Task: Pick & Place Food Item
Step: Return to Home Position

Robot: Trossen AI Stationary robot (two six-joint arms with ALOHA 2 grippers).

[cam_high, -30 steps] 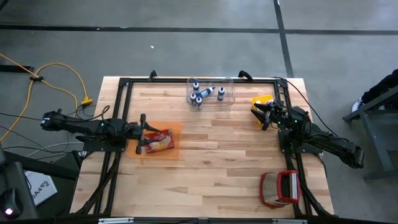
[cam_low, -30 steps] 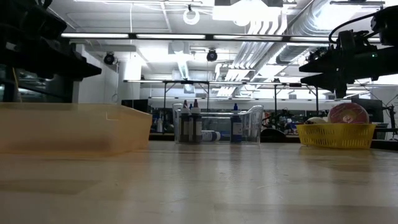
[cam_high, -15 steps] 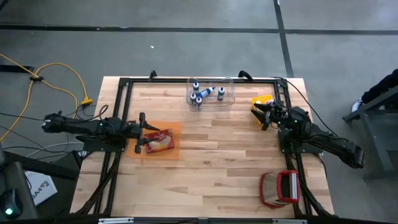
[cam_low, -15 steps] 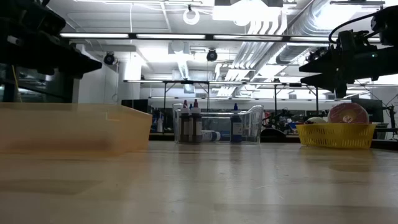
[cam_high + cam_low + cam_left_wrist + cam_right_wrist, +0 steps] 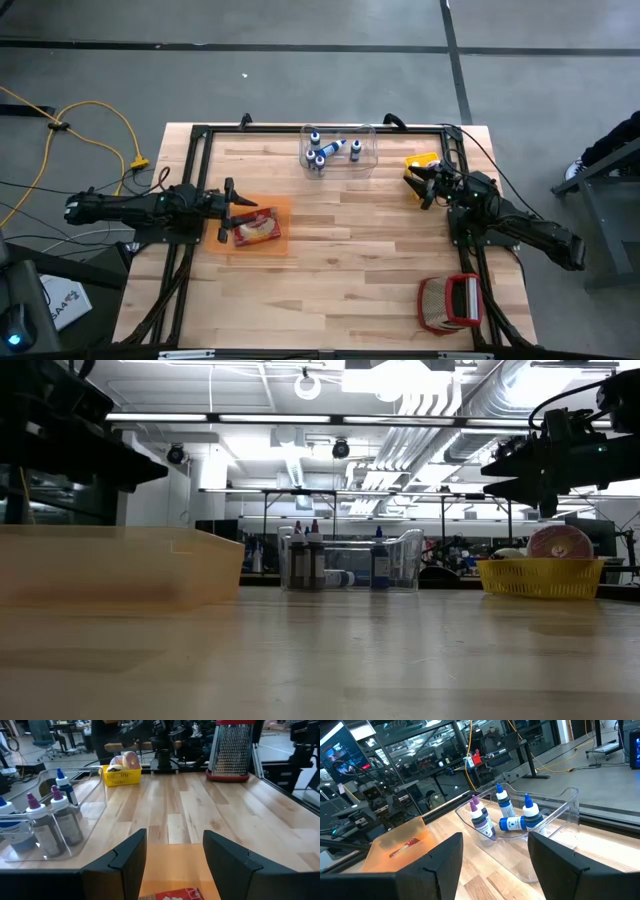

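Observation:
A red food packet (image 5: 257, 229) lies flat in the orange tray (image 5: 280, 240) at the table's left. The packet's edge (image 5: 172, 895) shows between my left gripper's fingers in the left wrist view. My left gripper (image 5: 226, 212) hovers open at the tray's left rim, pointing level toward the table's right, and holds nothing. My right gripper (image 5: 417, 186) stands open at the far right, just near of the yellow basket (image 5: 422, 161). It points toward the far left and is raised above the table (image 5: 510, 470). The basket holds round food items (image 5: 558, 543).
A clear bin (image 5: 340, 148) with several dropper bottles stands at the far middle. A metal grater (image 5: 450, 303) on a red base lies at the near right. Bare wood (image 5: 350, 260) spans the table's middle. A black frame (image 5: 196, 150) runs along the table's edges.
My left arm has swung a little about its base. Its gripper has turned slightly toward the far edge and now points straight at the table's right, still open over the tray's left rim.

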